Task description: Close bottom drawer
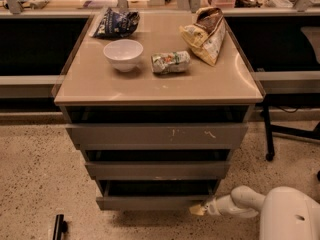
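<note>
Down low, gripper (pixel 197 210) at right end of bottom drawer (pixel 155 202) front.
At or just beside the panel corner; open or shut, cannot tell. Drawer lowest of three under bench (pixel 100 86), out slightly, dark gap above its front.

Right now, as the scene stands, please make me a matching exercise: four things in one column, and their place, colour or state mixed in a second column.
1. bowl
2. bottom drawer
3. gripper
4. dark bag

A. partly open
B. low, beside the bottom drawer's right front corner
C. back left of the cabinet top
D. white, left of the crumpled packet

Pairs: 1-D, 2-A, 3-B, 4-C.
</note>
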### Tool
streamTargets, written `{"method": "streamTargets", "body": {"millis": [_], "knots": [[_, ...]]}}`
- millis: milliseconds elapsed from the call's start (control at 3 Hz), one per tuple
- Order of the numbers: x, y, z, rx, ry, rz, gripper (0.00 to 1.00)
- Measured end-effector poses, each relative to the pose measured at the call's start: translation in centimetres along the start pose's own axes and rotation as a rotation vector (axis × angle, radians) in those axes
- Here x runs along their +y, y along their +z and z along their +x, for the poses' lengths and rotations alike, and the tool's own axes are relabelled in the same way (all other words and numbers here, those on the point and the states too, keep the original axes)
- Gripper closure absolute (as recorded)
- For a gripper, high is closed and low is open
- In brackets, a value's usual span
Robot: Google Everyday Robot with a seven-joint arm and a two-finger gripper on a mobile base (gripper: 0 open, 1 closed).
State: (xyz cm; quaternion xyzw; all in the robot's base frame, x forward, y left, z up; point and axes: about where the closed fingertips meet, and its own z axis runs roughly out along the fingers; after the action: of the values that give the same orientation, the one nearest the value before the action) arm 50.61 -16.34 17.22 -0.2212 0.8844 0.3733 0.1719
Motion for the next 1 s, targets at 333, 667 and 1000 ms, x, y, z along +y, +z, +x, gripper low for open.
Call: {"method": "streamTargets", "body": {"millis": [333, 667, 1000], "knots": [[-1.0, -0.2, -2.0, -0.032, -0.022, 0.033, 1.00], [-1.7, -0.1, -3.4, -0.055, -0.036, 0.057, 1.00], [-2.4, 0.2, -4.2, -0.065, -0.033, 0.079, 1.00]]}}
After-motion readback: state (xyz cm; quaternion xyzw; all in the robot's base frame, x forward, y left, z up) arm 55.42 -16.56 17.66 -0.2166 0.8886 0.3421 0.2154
